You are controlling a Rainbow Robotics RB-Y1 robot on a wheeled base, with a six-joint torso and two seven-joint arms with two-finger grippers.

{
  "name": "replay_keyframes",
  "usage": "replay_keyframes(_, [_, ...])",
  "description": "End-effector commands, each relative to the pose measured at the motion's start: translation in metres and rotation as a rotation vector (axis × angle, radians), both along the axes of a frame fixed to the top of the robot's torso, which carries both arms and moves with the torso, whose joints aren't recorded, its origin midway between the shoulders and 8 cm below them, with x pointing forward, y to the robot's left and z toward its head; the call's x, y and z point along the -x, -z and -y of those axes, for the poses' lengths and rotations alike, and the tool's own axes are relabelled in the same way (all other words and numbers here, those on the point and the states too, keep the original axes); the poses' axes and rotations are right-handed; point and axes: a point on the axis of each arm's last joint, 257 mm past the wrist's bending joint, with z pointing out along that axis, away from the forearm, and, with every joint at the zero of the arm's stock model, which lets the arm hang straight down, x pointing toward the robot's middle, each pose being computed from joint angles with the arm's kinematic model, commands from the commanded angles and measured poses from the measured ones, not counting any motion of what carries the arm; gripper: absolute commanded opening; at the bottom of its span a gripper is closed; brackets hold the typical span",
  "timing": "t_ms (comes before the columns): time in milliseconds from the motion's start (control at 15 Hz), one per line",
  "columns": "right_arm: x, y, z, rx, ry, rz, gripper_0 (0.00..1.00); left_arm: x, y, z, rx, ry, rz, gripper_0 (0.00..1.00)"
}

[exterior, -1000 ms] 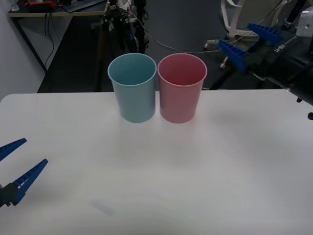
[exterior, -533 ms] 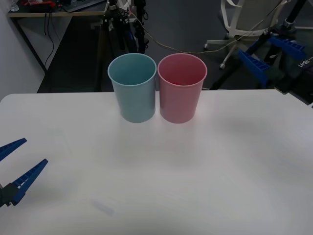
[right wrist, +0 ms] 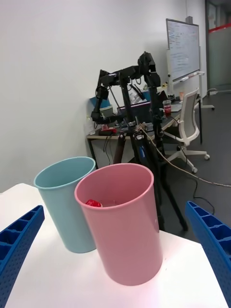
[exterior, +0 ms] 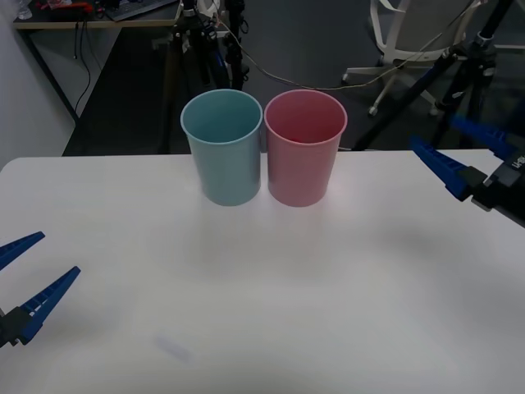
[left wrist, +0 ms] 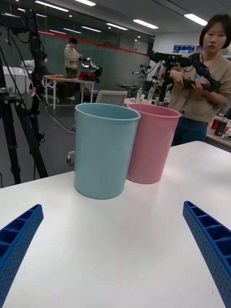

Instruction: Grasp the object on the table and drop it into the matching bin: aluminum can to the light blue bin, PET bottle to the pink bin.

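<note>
The small clear plastic bottle with a red cap (right wrist: 94, 203) lies inside the tall round pink plastic bin (exterior: 303, 148), its cap just visible over the rim, so by my judgement the drop is done. The right gripper (exterior: 466, 156) hangs with its blue ribbed fingers spread wide and empty; the pink bin stands ahead of the fingertips, well apart from them, with the tall round light blue plastic bin (exterior: 223, 146) touching or nearly touching it on the far side. The left gripper (exterior: 26, 275) waits well above the table's left side, fingers likewise apart and holding nothing, both bins well beyond its tips. Little can go wrong now, I think, unless a retreating arm sweeps sideways and a finger clips a light bin, tipping it and spilling the bottle. The wide plain white table (exterior: 262, 295) is flat and smooth, offering little grip to the bins. Behind lie dark tripods, cables, an office chair and desks.
</note>
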Motion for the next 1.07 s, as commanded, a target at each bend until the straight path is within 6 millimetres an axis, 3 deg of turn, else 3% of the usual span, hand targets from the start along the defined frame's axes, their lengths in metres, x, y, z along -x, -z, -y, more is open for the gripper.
replay_keyframes(67, [0.017, 0.020, 0.002, -0.007, -0.012, -0.017, 1.00, 0.000, 0.000, 0.000, 0.000, 0.000, 0.000, 1.00])
replay_keyframes(600, [0.072, 0.084, 0.011, 0.045, 0.043, -0.078, 1.00, 0.000, 0.000, 0.000, 0.000, 0.000, 0.000, 1.00])
replay_keyframes(1067, [0.095, 0.105, 0.003, 0.040, 0.060, -0.111, 1.00, 0.000, 0.000, 0.000, 0.000, 0.000, 0.000, 1.00])
